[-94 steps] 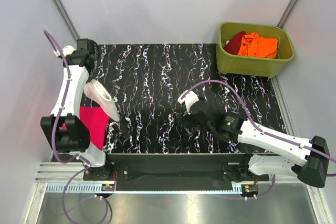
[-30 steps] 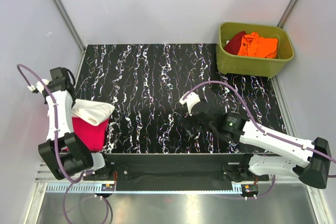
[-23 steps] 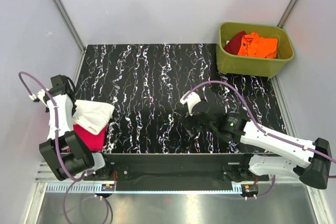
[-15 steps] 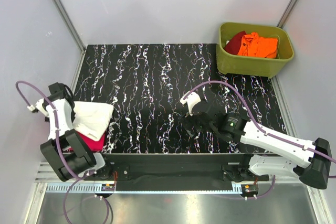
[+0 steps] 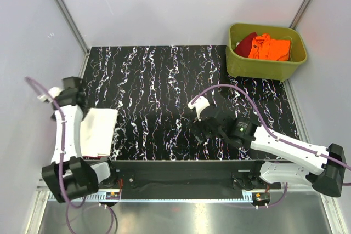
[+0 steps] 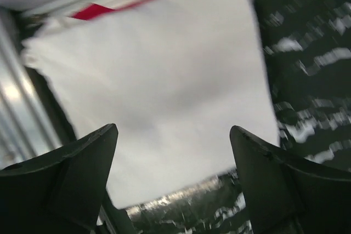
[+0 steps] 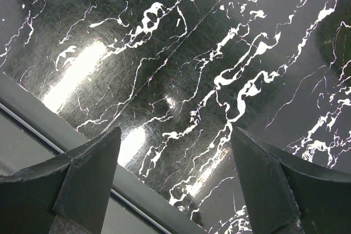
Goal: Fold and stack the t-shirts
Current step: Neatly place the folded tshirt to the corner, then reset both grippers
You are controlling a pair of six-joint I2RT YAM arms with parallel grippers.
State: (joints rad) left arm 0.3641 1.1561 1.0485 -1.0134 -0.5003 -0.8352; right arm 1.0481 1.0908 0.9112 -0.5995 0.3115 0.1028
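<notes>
Swinging clear looks like your best move: your left tool (image 6: 173, 130) hangs spread over the folded white t-shirt (image 5: 98, 131), pinching nothing. No need to rise before you swing: your fingers are well above the fold. That shirt lies on the pink t-shirt (image 6: 93, 11), of which only a sliver shows, at the near left corner of the counter (image 5: 164, 80), close to the side wall and front rail. Room opens rightward across the marbled middle. Your right tool (image 7: 175, 132) hovers spread above bare counter. The orange t-shirt (image 5: 270, 47) and dark red t-shirt (image 5: 247, 41) sit in the tub (image 5: 241, 65), far right.
</notes>
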